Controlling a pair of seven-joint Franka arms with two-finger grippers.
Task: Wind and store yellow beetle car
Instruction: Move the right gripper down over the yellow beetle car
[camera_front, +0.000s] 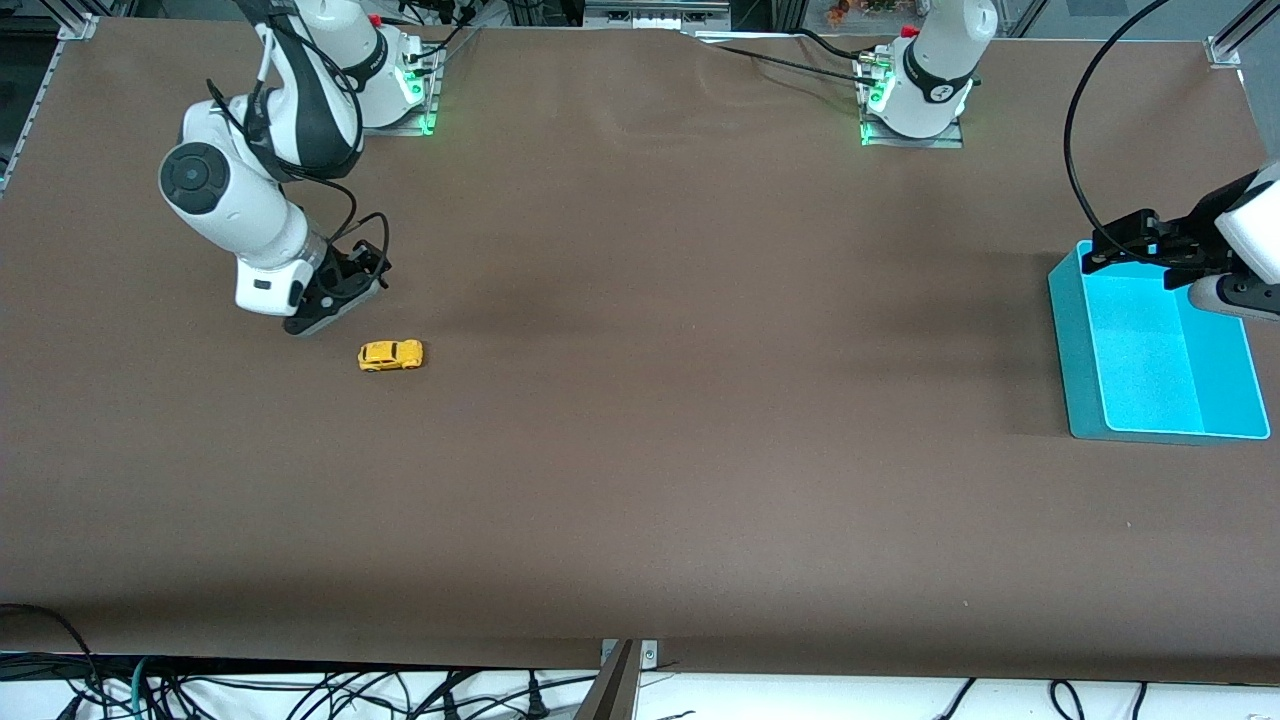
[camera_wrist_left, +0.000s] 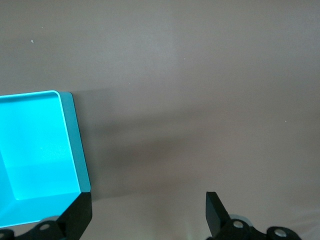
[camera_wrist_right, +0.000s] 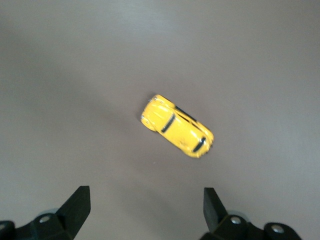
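Note:
The yellow beetle car (camera_front: 391, 355) stands on its wheels on the brown table, toward the right arm's end. In the right wrist view the car (camera_wrist_right: 177, 126) lies ahead of the open fingers. My right gripper (camera_front: 335, 300) is open and empty, well above the table, close to the car and apart from it. My left gripper (camera_front: 1130, 245) is open and empty, over the rim of the turquoise bin (camera_front: 1080, 340). The bin's corner (camera_wrist_left: 70, 145) shows in the left wrist view beside one finger (camera_wrist_left: 77, 215).
The turquoise bin stands at the left arm's end of the table and holds nothing. The brown table (camera_front: 700, 400) stretches wide between the car and the bin. Cables hang along the table's edge nearest the front camera.

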